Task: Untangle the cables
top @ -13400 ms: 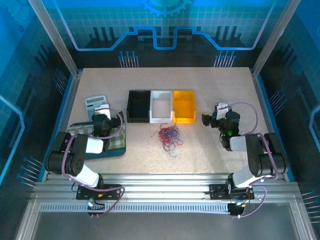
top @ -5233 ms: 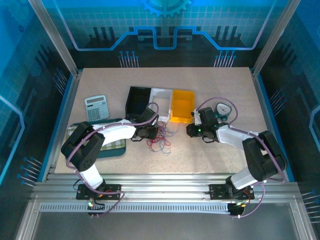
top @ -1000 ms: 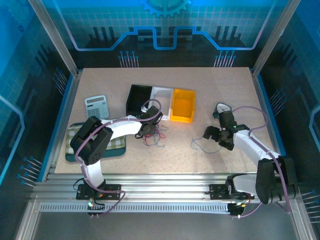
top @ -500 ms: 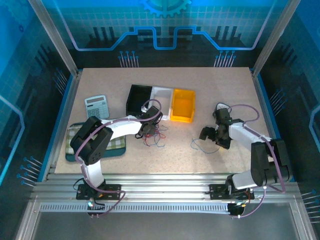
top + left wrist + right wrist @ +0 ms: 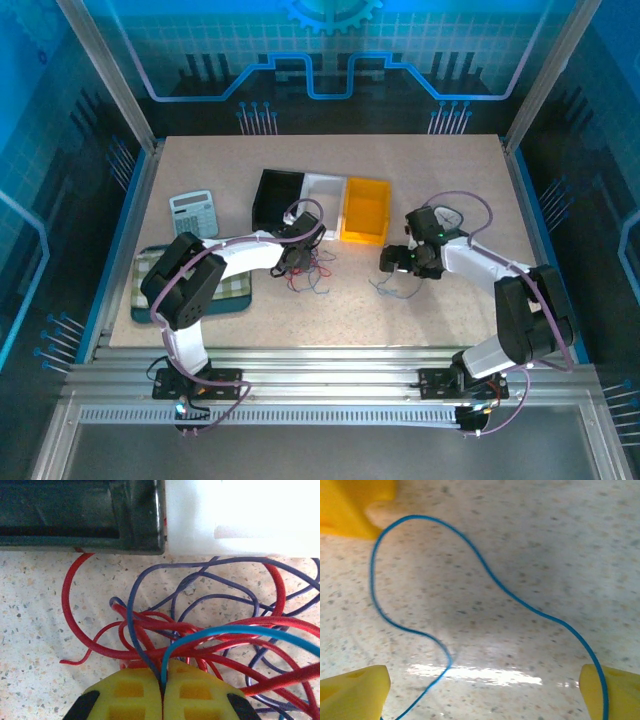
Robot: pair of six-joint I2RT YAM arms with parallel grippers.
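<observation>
One thin blue wire (image 5: 492, 580) lies free under my wide-open right hand (image 5: 482, 685) — left hand (image 5: 162, 695) clamps the red-and-purple wire tangle (image 5: 165, 625), mostly unsorted.

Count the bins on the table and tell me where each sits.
3. The black bin is leftmost, the white bin in the middle and the yellow bin rightmost, side by side in one row just beyond the cable tangle. None appears hidden.
</observation>
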